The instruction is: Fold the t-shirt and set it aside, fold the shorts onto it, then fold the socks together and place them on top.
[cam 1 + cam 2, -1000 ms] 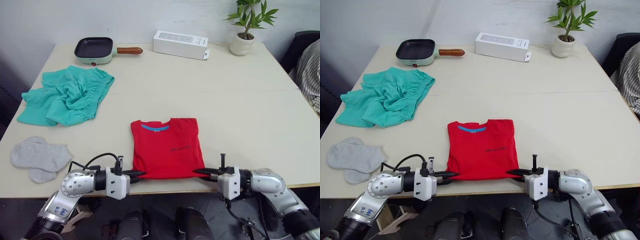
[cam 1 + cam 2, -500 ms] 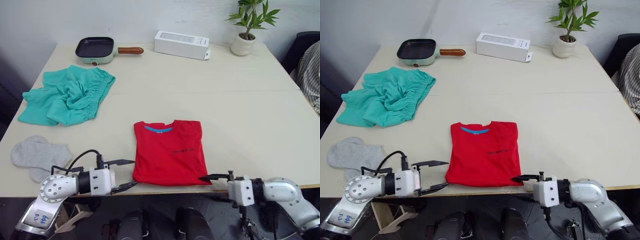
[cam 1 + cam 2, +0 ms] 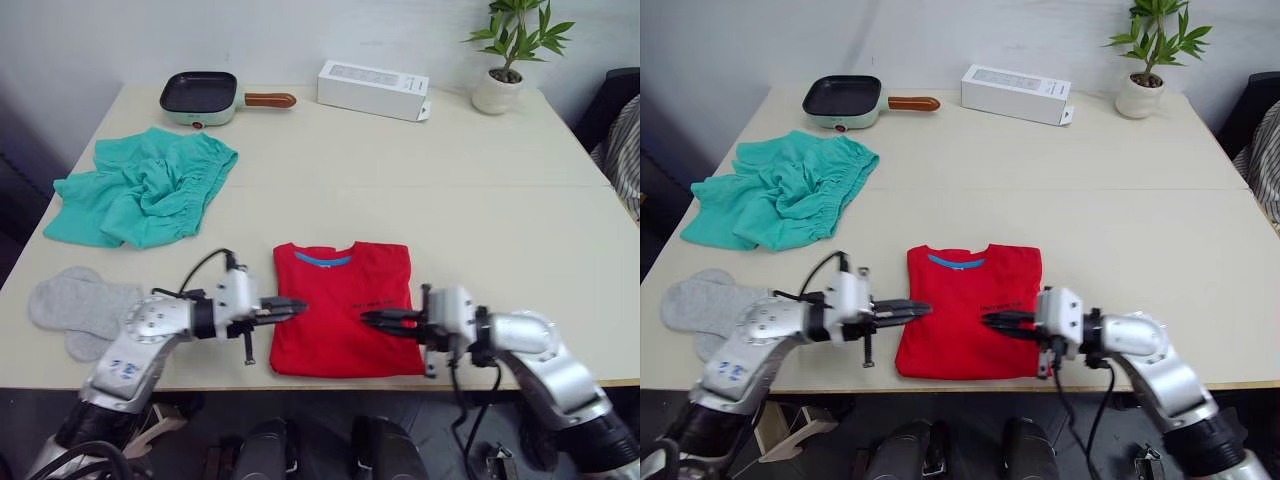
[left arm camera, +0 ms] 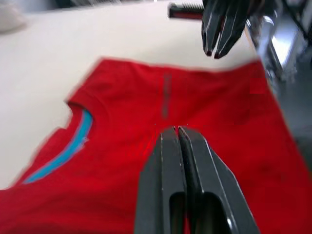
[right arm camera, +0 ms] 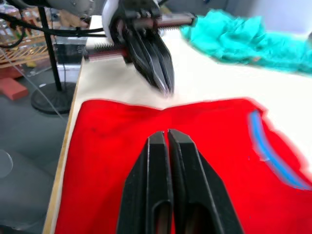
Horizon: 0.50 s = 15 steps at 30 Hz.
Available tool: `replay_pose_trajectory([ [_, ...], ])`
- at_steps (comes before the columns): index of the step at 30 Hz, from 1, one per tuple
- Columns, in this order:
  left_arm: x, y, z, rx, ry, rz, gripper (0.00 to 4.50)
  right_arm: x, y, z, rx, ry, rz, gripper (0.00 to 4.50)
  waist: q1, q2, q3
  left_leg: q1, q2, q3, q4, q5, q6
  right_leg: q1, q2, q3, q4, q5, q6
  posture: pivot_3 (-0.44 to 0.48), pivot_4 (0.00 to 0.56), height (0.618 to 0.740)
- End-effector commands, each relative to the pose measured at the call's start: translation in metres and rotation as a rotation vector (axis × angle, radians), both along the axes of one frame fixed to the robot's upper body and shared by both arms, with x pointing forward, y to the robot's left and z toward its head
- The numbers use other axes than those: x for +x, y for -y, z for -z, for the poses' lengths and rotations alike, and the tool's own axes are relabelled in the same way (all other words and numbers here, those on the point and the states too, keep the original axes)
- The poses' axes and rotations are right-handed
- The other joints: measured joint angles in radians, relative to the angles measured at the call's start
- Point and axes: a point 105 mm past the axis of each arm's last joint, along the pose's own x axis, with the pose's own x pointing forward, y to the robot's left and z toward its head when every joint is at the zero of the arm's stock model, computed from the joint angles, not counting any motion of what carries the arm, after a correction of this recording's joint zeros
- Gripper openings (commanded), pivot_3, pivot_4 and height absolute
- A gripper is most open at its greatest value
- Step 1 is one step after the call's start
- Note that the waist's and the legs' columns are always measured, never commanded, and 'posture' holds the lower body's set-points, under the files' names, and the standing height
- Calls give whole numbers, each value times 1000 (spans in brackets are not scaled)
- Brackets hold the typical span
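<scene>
The bright red short-sleeved cloth t-shirt (image 3: 343,308) is lying in the lower middle of the head view, close to the near edge of the pale beige desk (image 3: 480,200). Its sleeves are already tucked in, so it is making a neat rectangle with the blue collar band toward the far side. I judge that the side folds are done and the last fold, bottom to top, is still waiting.

The left gripper (image 3: 293,308) is hanging over the left border of the shirt and the right gripper (image 3: 372,320) over its right half, both pointing toward each other. In the wrist views each pair of black fingers is pressed together with nothing between them.

The teal-green soft shorts (image 3: 140,186) are lying crumpled in the upper left, and the small light grey ankle socks (image 3: 80,308) are lying at the lower left, near the desk edge. Both are looking untouched, so most of the task is left.

For setting the shirt aside, the wide bare area on the right of the desk is giving good room. At the far edge are standing a black pan with wooden handle (image 3: 203,96), a white long box (image 3: 373,89) and a potted green plant (image 3: 508,60), all well apart from the shirt.
</scene>
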Motion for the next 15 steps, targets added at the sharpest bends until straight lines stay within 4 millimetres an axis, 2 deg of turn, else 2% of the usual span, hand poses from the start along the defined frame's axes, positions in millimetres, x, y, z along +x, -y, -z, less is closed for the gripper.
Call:
replay_pose_trajectory([
  [1,5,16,4,-27,9,-9,14,10,-7,10,-20,46,90,0,-2,0,0,-1,-1,1,1,0,1,-1,0,0,1,0,0,0,150,740],
  [6,-1,16,25,20,-40,-32,14,28,7,27,-59,51,240,0,-4,0,0,0,-2,1,2,1,3,-1,-4,1,2,1,2,0,150,740],
  [12,-4,-9,60,111,-112,-148,14,64,38,28,22,-54,476,0,-6,0,-2,2,1,0,1,-1,-4,0,-5,6,3,1,1,0,150,740],
  [15,-8,-14,70,141,-127,-150,14,82,52,25,75,-101,567,0,-7,1,-9,2,2,0,1,-1,-5,0,-5,6,3,0,0,0,150,740],
])
